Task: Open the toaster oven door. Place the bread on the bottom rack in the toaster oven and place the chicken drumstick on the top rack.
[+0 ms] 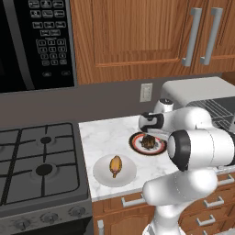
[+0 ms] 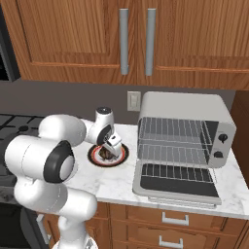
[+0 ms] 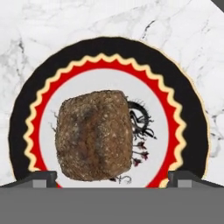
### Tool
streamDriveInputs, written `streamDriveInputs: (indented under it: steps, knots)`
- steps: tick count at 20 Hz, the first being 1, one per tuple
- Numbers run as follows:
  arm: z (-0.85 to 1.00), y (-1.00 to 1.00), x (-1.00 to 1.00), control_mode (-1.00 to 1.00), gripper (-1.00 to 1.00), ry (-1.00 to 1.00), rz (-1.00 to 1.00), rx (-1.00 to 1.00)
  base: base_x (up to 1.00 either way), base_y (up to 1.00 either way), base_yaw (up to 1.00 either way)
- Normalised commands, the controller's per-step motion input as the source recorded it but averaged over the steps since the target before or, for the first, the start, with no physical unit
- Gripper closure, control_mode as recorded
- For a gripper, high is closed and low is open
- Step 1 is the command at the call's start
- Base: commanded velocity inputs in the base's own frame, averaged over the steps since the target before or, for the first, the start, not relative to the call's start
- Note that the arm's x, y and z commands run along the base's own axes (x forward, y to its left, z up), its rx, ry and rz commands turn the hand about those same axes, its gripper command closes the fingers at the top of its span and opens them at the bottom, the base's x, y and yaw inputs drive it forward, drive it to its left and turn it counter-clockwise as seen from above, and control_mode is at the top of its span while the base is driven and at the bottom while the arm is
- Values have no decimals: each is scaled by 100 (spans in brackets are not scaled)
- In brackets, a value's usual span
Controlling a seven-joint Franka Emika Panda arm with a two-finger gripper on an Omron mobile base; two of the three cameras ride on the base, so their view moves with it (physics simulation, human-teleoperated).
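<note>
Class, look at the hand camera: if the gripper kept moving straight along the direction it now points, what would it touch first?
Most likely the bread. The open gripper points down at it, its fingertips either side of the chunk, which lies on the patterned plate. How much gap remains above the bread is hard to judge.

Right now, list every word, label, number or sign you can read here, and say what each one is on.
Nothing can be read for certain.
Microwave keypad: rows of white button markings, too small and blurred to read.
Toaster oven knobs: no readable marks.
Patterned plate under the bread: a dark ornament, not lettering.
</note>
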Motion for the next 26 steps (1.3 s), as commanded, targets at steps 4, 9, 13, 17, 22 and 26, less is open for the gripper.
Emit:
streamDriveInputs:
  steps: [4, 9, 13, 17, 22, 26]
  knots:
    - [-20, 0, 6, -100, -100, 1, 0, 0, 0, 0, 0]
    - [-19, 0, 4, -100, -100, 0, 0, 0, 0, 0, 0]
    - [-17, 0, 7, -100, -100, 2, 0, 0, 0, 0, 0]
    - [-17, 0, 8, -100, -100, 4, 0, 0, 0, 0, 0]
    - [-27, 3, 6, -100, -100, 9, 0, 0, 0, 0, 0]
    - [-42, 12, 0, -100, -100, 13, 2, 0, 0, 0, 0]
